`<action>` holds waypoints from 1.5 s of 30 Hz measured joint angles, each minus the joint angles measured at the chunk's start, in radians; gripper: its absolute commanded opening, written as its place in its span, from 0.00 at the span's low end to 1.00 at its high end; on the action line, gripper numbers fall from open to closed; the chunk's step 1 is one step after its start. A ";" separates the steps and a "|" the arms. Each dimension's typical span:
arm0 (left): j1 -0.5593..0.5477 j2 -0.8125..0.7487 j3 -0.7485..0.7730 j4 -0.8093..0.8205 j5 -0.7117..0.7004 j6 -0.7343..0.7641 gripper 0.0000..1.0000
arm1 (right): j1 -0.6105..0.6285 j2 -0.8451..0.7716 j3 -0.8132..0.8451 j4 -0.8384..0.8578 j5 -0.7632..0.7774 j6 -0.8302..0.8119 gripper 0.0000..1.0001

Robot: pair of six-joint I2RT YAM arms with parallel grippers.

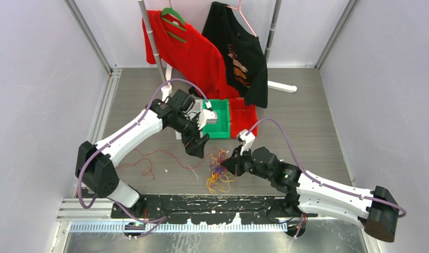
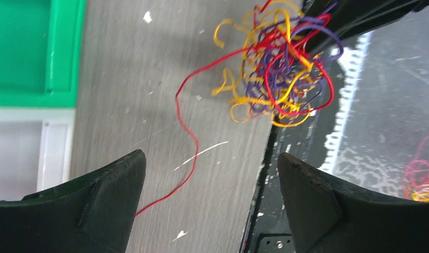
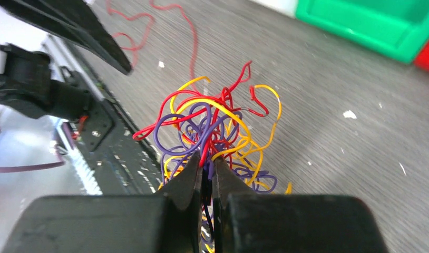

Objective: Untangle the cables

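My right hand was clamped shut on the knotted cables, a red, yellow and purple clump at the near edge of the worktop. My left hand stood wide apart and empty near it (one red strand trailed out of the clump beneath that gap). The danger, I judged, lay in the pull: closing the left hand on a loop instead of that loose end would cinch the knot tighter, or the thin wires could slip from my right pinch.
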 measured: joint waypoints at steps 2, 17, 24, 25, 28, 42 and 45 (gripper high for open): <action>0.009 0.003 0.026 -0.012 0.076 0.010 0.95 | 0.000 -0.031 0.021 -0.008 -0.029 -0.019 0.01; 0.129 0.016 0.079 -0.211 0.462 0.317 0.92 | 0.000 0.000 0.192 -0.060 -0.233 -0.074 0.01; 0.128 0.016 0.064 -0.211 0.492 0.340 0.90 | 0.000 0.048 0.217 -0.059 -0.284 -0.074 0.01; 0.128 0.016 0.060 -0.212 0.499 0.342 0.89 | 0.000 0.048 0.222 -0.058 -0.288 -0.074 0.01; 0.124 0.016 0.051 -0.229 0.526 0.357 0.84 | 0.000 0.043 0.227 -0.044 -0.297 -0.074 0.01; 0.098 -0.001 0.025 -0.223 0.537 0.311 0.15 | -0.001 0.045 0.231 0.002 -0.304 -0.072 0.01; 0.097 -0.016 0.020 -0.195 0.509 0.266 0.09 | -0.001 0.047 0.231 0.002 -0.301 -0.072 0.00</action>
